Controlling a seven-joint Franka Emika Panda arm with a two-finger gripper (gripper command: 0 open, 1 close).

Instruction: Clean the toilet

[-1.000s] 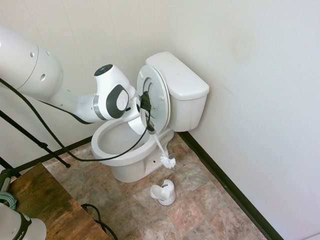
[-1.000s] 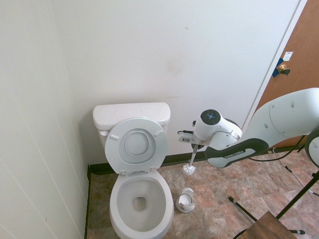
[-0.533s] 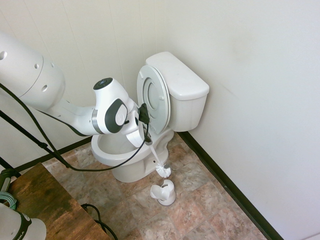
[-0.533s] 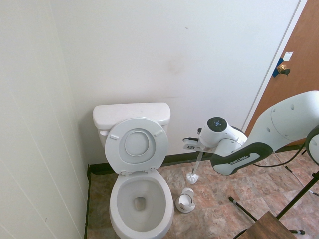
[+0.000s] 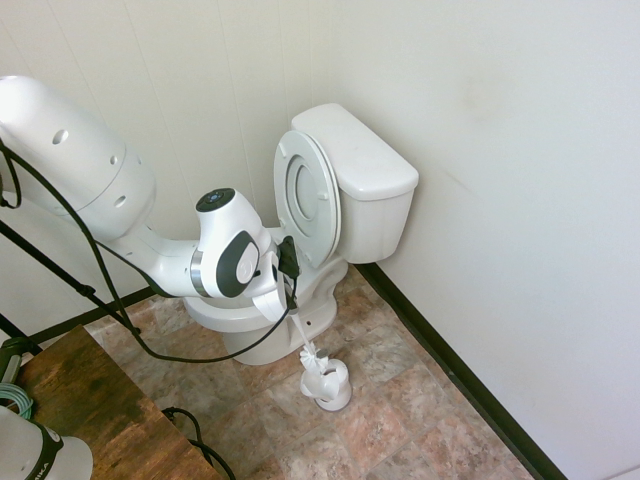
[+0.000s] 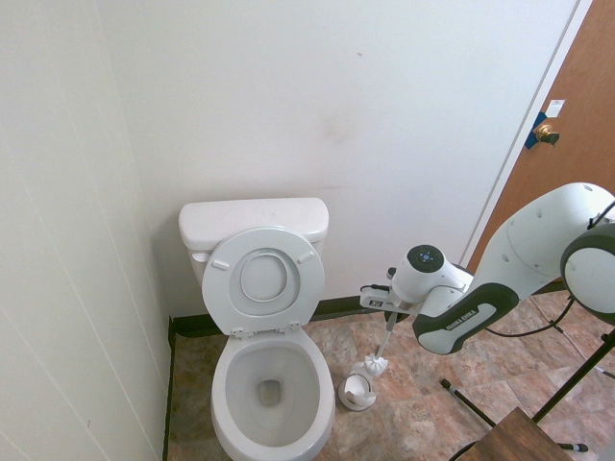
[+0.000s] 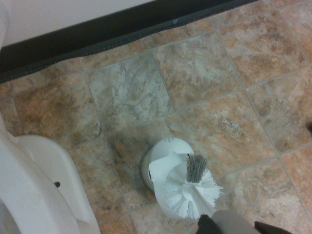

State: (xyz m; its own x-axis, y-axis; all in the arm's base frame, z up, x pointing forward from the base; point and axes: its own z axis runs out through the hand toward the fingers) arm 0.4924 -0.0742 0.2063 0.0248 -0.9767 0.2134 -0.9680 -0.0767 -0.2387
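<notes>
My gripper (image 5: 293,318) is clenched on the thin white handle of the bristled toilet brush (image 5: 311,357); its head hangs below my fingers, just above the small white plastic holder (image 5: 329,385); the large white ceramic toilet (image 5: 335,200) stands beside them, lid up; coming down off-centre, I could tip the holder.

We see a floor (image 5: 400,420) of mottled brown and grey stone-look tiles, edged by a dark baseboard (image 5: 450,375) along the walls. The toilet (image 6: 272,384) stands on it in the corner, and a small white brush holder (image 5: 330,385) sits on the tiles just beside its base.
</notes>
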